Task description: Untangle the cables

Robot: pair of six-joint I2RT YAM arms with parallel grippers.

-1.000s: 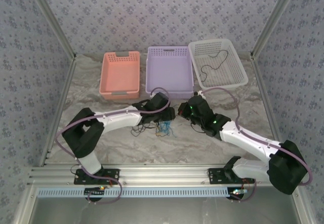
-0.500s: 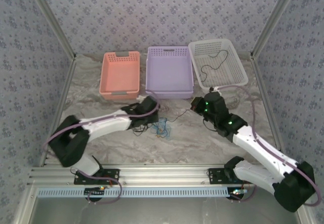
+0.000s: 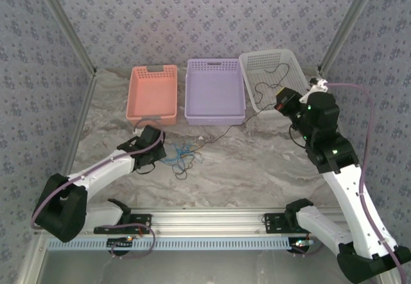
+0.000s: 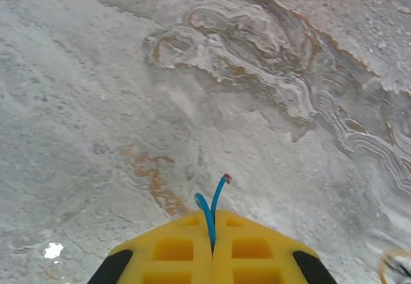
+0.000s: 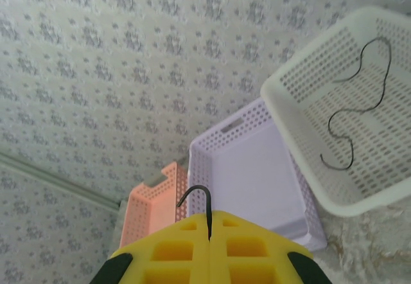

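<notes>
Marbled tabletop (image 3: 257, 162), lilac basket (image 3: 215, 91) at back, left gripper (image 4: 212, 248) clenched on blue cable (image 4: 207, 208) front-left of the basket, right gripper (image 5: 209, 232) pinching black cable (image 5: 194, 193), raised to the basket's right

Floral-papered walls (image 3: 205, 20), marbled tabletop (image 3: 257, 168)

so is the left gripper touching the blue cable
Touching. The left wrist view shows the blue cable pinched in the shut left gripper, an end sticking out.
</notes>
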